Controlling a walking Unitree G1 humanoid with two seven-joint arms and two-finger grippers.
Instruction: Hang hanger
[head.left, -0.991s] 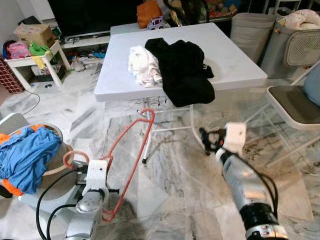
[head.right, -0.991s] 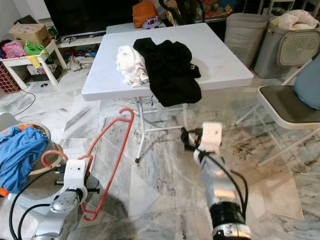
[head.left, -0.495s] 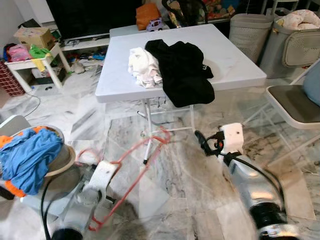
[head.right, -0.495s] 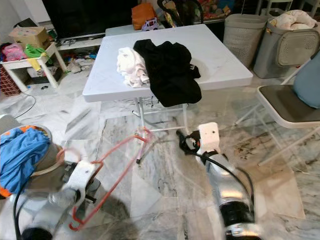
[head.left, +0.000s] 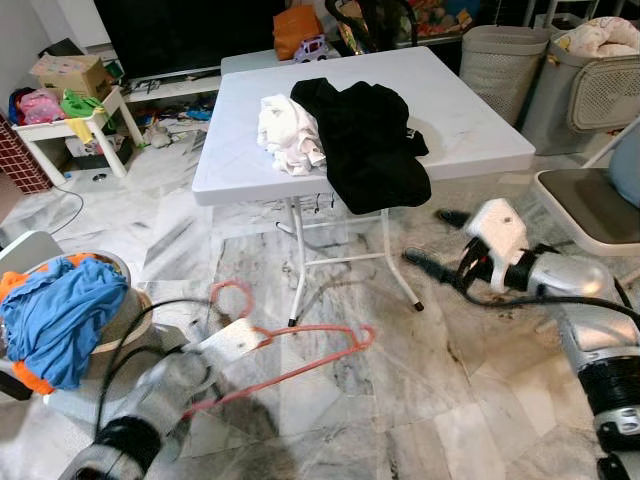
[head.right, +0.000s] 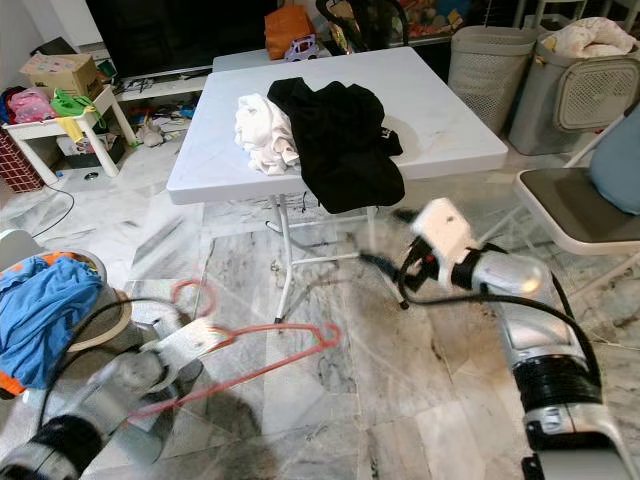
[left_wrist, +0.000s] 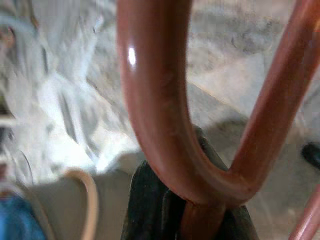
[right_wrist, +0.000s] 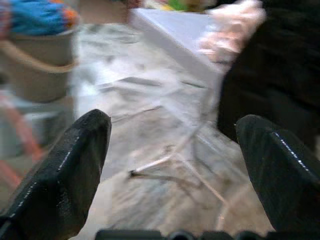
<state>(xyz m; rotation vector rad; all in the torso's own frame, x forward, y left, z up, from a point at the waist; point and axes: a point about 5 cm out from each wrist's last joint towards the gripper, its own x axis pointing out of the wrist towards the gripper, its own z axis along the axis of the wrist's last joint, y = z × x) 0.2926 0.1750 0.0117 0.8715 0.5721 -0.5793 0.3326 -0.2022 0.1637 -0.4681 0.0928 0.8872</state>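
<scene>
- Your left gripper (left_wrist: 192, 210) has its jaws clenched on the red hanger (head.left: 300, 350), held low and nearly flat in front of the bench (head.left: 240, 170).
- Right gripper (head.left: 428, 240) hangs beside the bench legs, jaws spread, holding nothing.
- Swing carefully: the hanger's long end could snag a bench leg and twist loose.

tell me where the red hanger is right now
The red plastic hanger is low on the robot's left, held in the left end effector above the marble floor, between the bucket of clothes and the white folding table.
</scene>
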